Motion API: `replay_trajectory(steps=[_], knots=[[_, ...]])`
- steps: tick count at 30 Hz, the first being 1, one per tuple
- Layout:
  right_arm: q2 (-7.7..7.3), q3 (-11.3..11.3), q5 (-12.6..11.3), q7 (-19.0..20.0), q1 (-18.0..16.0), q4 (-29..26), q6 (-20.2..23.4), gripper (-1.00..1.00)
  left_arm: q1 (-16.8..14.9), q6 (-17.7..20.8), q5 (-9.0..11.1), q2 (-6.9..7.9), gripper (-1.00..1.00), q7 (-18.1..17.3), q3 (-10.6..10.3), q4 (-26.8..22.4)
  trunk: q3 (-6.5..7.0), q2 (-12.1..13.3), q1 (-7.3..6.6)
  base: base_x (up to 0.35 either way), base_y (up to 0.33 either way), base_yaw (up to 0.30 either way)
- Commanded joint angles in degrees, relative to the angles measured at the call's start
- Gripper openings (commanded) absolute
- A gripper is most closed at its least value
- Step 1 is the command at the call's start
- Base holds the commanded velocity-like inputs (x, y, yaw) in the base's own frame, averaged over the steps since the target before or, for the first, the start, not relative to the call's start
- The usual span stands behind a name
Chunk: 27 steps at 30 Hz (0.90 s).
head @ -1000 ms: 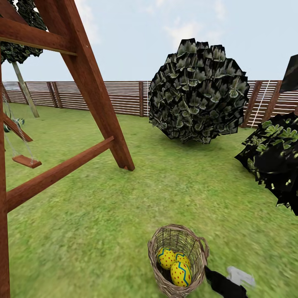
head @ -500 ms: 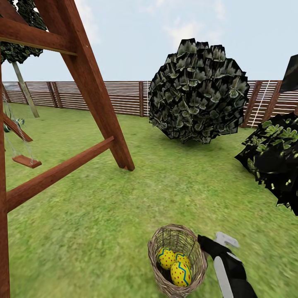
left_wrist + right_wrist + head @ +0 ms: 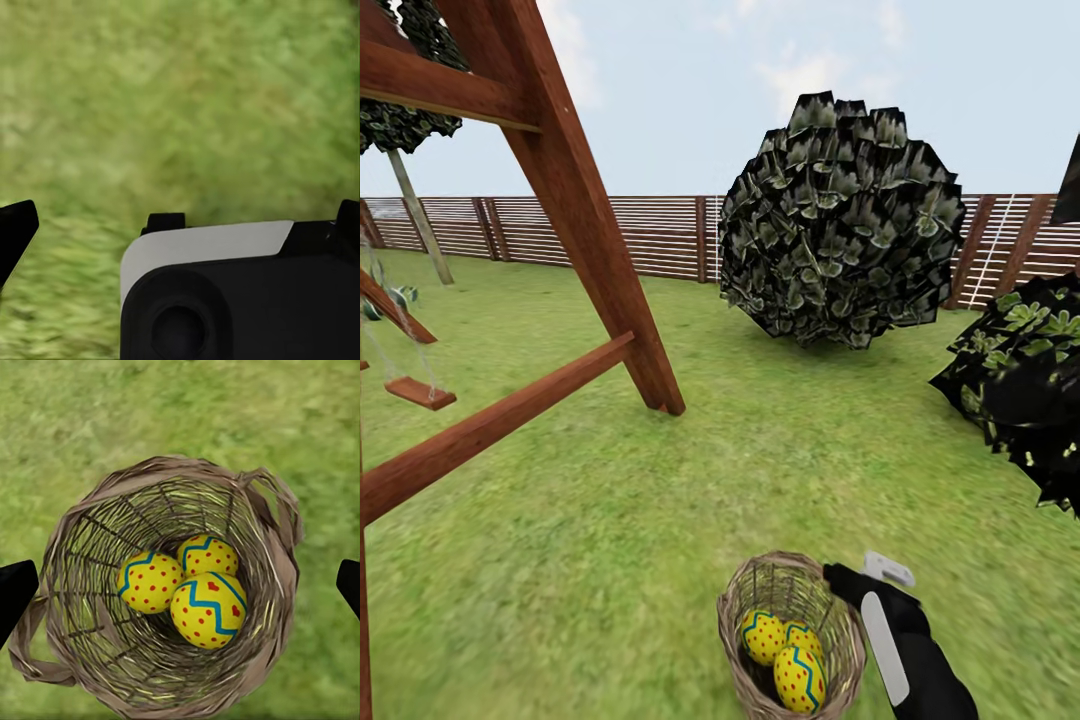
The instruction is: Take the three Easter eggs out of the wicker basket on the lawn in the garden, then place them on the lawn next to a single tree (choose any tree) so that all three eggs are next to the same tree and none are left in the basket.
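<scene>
In the head view the wicker basket point(image 3: 792, 635) is cut off at the picture's 6 o'clock edge, and the front Easter egg hides part of the back one. The right gripper's fingers point(image 3: 16, 592) show only as dark tips at the right wrist view's edges.

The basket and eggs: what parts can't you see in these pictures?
- Head view: basket bottom is cut off by the picture's edge.
- Right wrist view: the back egg is partly behind the front egg.
- Head view: right tool tips hidden behind its own arm.
</scene>
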Motion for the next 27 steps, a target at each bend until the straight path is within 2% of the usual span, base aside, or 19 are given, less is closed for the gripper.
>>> replay_trajectory(steps=[1,8,13,14,18,24,27], knots=[[-0.03,-0.12,-0.61,-0.46,-0.18,0.30,0.18,1.00,-0.03,-0.19,-0.07,0.02,1.00,-0.01,-0.03,0.02,-0.06,-0.03,0.02,0.180,0.000,0.000],[-0.83,-0.38,-0.37,-0.57,-1.39,2.60,0.35,1.00,-0.04,-0.26,-0.02,0.01,1.00,0.04,0.01,-0.12,-0.06,-0.03,0.02,0.065,0.000,0.000],[-4.22,-0.16,-0.27,-0.59,-5.23,10.38,0.42,1.00,-0.03,-0.27,-0.02,-0.04,1.00,0.09,0.03,-0.16,-0.06,-0.03,0.02,0.013,0.000,0.000],[-5.46,-0.11,-0.23,-0.57,-6.71,13.81,0.16,1.00,-0.03,-0.27,-0.02,-0.04,1.00,0.10,0.02,-0.17,-0.06,-0.03,0.02,0.005,0.000,0.000],[-7.93,0.05,-0.14,-0.60,-10.20,20.74,-1.40,1.00,-0.03,-0.28,-0.02,-0.01,1.00,0.11,0.01,-0.17,-0.06,-0.03,0.02,0.003,0.000,0.000],[-10.52,0.25,0.08,-0.71,-15.76,29.12,-2.41,1.00,-0.02,-0.28,-0.02,-0.02,1.00,0.11,-0.02,-0.18,-0.06,-0.03,0.02,0.000,0.000,0.000],[-11.61,0.36,0.63,-0.84,-19.68,34.86,-2.61,1.00,-0.02,-0.28,-0.02,-0.02,1.00,0.11,-0.02,-0.18,-0.06,-0.03,0.02,0.000,0.000,0.000]])
